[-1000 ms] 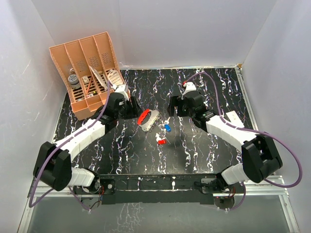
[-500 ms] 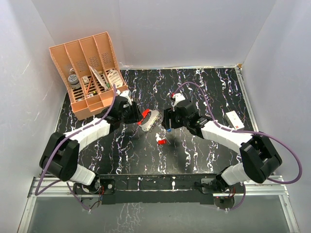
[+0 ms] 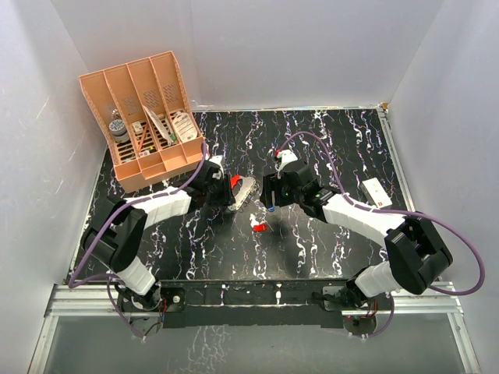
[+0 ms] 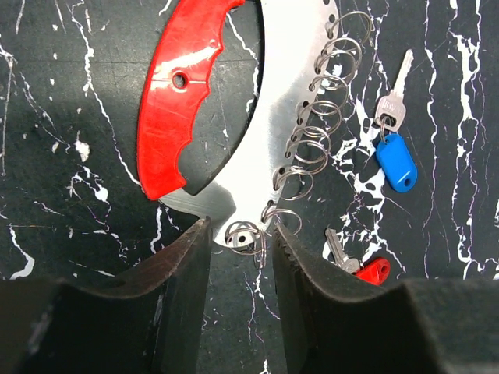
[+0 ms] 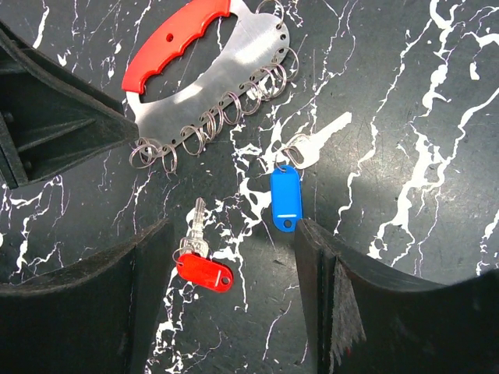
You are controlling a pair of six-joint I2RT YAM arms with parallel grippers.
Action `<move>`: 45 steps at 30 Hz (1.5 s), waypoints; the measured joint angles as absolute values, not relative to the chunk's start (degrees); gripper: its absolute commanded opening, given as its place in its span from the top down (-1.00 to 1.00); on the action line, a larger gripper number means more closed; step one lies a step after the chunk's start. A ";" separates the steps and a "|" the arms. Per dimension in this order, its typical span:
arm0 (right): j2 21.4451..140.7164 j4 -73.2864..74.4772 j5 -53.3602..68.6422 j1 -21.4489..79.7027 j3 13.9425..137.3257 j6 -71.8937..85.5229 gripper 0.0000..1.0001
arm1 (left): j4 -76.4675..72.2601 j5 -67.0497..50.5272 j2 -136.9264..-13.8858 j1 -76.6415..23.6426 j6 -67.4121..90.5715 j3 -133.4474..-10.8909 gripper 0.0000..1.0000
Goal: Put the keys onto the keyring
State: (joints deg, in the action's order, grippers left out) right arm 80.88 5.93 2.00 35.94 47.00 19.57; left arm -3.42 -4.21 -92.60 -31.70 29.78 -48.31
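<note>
Keyring (image 4: 273, 109) (steel plate, red grip) lies mid-table, its left end between the left gripper's (image 4: 238, 230) half-closed jaws; a firm pinch cannot be told. Right gripper (image 5: 232, 234) hangs wide open over the blue key (image 5: 286, 196) and red key (image 5: 204, 273), so picking up a key probably comes next.

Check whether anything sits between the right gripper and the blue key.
Nothing visible. In the right wrist view the blue key lies on the table between the right gripper's open fingers; the red key lies apart from it, the keyring beyond.
</note>
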 measured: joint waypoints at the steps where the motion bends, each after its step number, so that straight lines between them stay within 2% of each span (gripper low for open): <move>1: 80.88 5.96 1.87 35.94 47.00 19.57 -0.24 | -3.42 -4.16 -92.62 -31.83 29.65 -48.38 0.32; 6: 80.88 5.96 1.41 35.94 47.00 19.57 -0.25 | -3.40 -4.08 -93.36 -32.36 29.36 -49.21 0.41; 23: 80.88 5.96 0.99 35.94 47.00 19.59 -0.26 | -1.78 -3.90 -95.31 -33.34 28.29 -51.03 0.46; 30: 80.88 5.98 0.60 35.94 47.00 19.59 -0.28 | -0.34 -3.86 -96.05 -33.52 28.03 -51.68 0.57; 45: 80.88 6.00 0.08 35.94 47.00 19.59 -0.29 | 0.49 -3.88 -98.06 -33.58 27.55 -52.77 0.58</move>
State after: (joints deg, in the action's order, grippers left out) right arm 80.88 6.00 0.08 35.94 47.00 19.59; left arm 0.49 -3.88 -98.06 -33.58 27.55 -52.77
